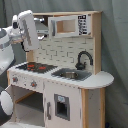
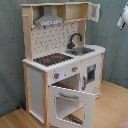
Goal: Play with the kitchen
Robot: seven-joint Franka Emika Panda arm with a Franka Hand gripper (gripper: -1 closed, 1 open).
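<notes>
The kitchen (image 1: 65,80) is a tall white and light-wood toy unit. It has a black-red stovetop (image 1: 35,66), a steel sink (image 1: 70,75) and a black faucet (image 1: 83,58). My gripper (image 1: 29,31) hangs at the upper left of the kitchen in the first exterior view, above the stovetop and next to the grey hood (image 2: 50,20). Nothing is seen in its grasp. In the second exterior view the oven door (image 2: 70,104) is swung open sideways, and the upper cabinet door (image 2: 93,11) stands open. Only a white piece of the gripper (image 2: 122,19) shows at the second exterior view's top right.
The kitchen stands on a wooden floor (image 2: 112,107) against a grey-green curtain (image 2: 10,50). Two knobs (image 2: 56,76) sit under the stovetop. A narrow windowed door (image 1: 62,107) below the sink is closed. My white arm (image 1: 7,45) fills the first exterior view's left edge.
</notes>
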